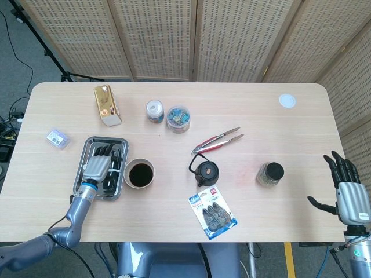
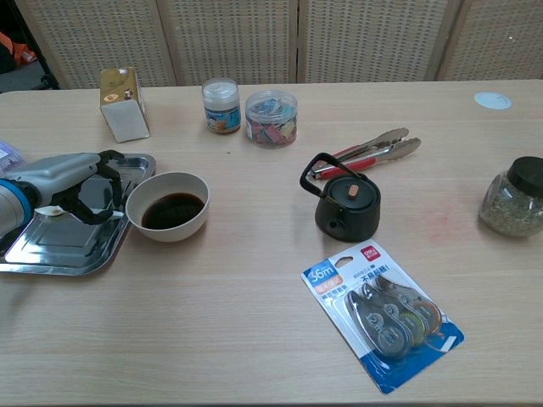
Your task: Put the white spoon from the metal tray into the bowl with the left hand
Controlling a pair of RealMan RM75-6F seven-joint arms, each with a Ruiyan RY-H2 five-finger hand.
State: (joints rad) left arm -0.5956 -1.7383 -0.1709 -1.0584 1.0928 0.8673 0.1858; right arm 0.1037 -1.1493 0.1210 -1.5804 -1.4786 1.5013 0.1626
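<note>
The white spoon [image 2: 58, 210] lies low in the metal tray [image 2: 59, 246] at the table's left. My left hand [image 2: 72, 180] arches over it with its fingers curled down around the handle and grips it. Most of the spoon is hidden under the hand. In the head view only a short white piece of the spoon [image 1: 117, 171] pokes out from my left hand [image 1: 97, 166] near the right rim of the tray [image 1: 93, 142]. The white bowl [image 2: 170, 232] with dark liquid stands just right of the tray, also seen as the bowl [image 1: 126, 174]. My right hand [image 1: 349, 196] hangs open off the table's right front corner.
A black teapot [image 2: 348, 205], a pack of correction tapes [image 2: 382, 309] and red-handled tongs [image 2: 365, 153] fill the table's middle. A glass jar [image 2: 513, 197] stands at the right. A gold box [image 2: 123, 103] and two small jars [image 2: 271, 117] sit behind the tray and bowl.
</note>
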